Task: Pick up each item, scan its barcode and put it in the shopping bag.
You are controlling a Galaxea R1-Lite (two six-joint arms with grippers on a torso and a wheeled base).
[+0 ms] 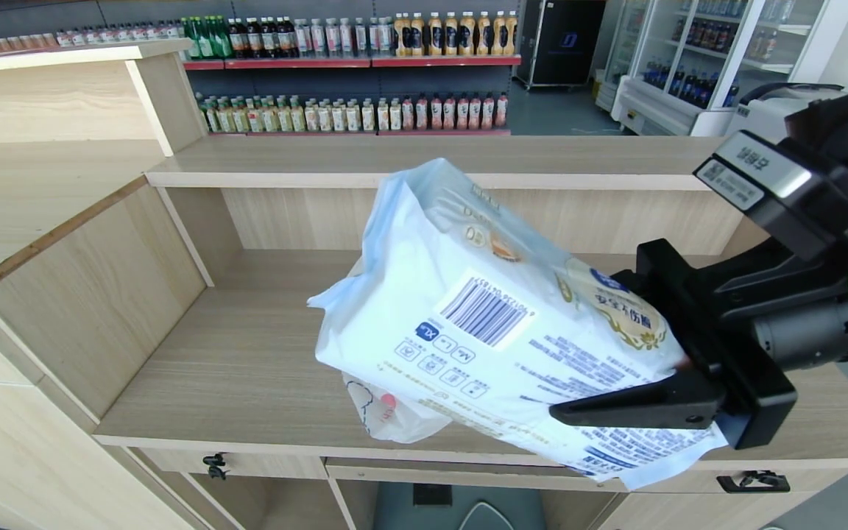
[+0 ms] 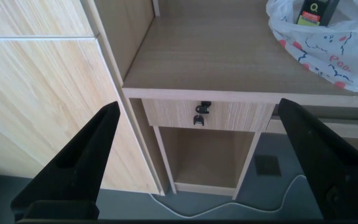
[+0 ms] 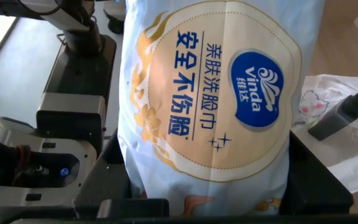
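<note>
Your white soft pack (image 1: 497,324) hangs in the air above the counter (image 1: 232,368), with the right gripper (image 1: 608,338) clamped across its near end alone. The wrapper is slick and yielding, so you risk the free end sagging and the pack sliding out of the jaws. The shopping bag (image 1: 387,412) lies slumped beneath it, near the counter's front edge. A bulky pack could snag the rim and drag the bag off.

The pack's long axis runs diagonally, from the gripper up and away toward your left. Its barcode (image 1: 484,311) faces upward. Your left gripper (image 2: 197,106) is raised before the counter, its fingers spread apart and holding nothing.
</note>
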